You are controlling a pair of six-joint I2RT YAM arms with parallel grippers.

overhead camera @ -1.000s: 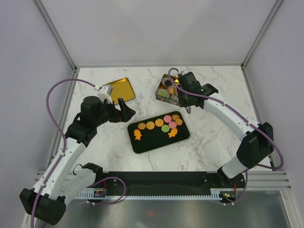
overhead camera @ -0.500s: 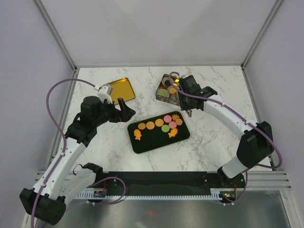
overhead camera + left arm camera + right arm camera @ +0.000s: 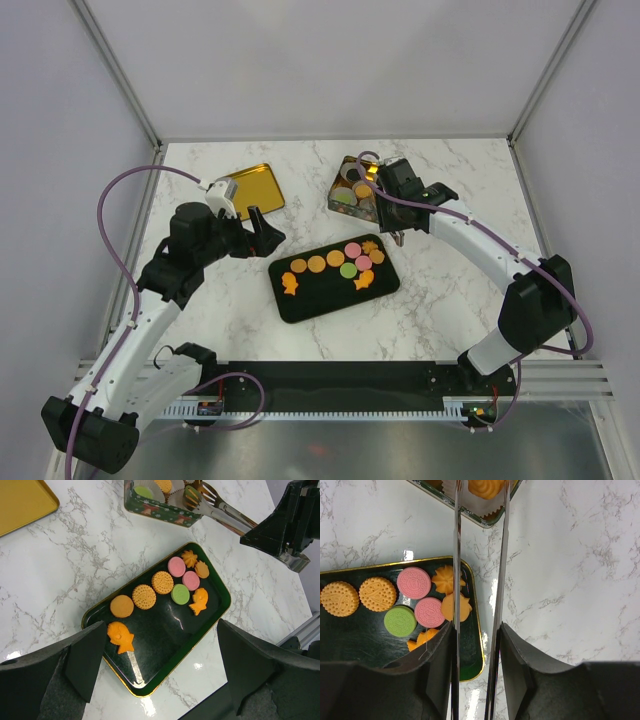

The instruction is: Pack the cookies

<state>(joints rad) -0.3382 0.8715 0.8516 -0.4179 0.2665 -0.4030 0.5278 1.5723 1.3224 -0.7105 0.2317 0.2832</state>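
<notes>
Marble bench point(image 3: 450, 300). Black tray point(image 3: 165, 640) carries ten cookies point(image 3: 414, 582). Tin point(image 3: 160, 512) lies beyond the tray. Right gripper point(image 3: 476, 645) jaws clench tongs point(image 3: 501, 555) straddling the tin's swirl cookie point(image 3: 487, 486); spread them fully before lifting. Left gripper point(image 3: 265, 225), beside the tray, jaws released.

On my top view the white, grey-veined marble-look tabletop point(image 3: 440, 300) is smooth and slick, and it throws back the light. The black rectangular tray with a gold rim point(image 3: 165, 640) at centre is mirror-glossy. The cookies point(image 3: 144, 596) on it look matt and dry, the round orange ones stamped with a rough pattern. At eleven o'clock the flat gold metal lid point(image 3: 250, 186) is smooth and shiny. At one o'clock the green printed tin box point(image 3: 155, 511) holds pale pleated paper cup liners point(image 3: 492, 514). The silver metal tongs point(image 3: 456, 555) are polished bright. The left gripper point(image 3: 263, 226) and right gripper point(image 3: 476, 630) are matt black plastic.
</notes>
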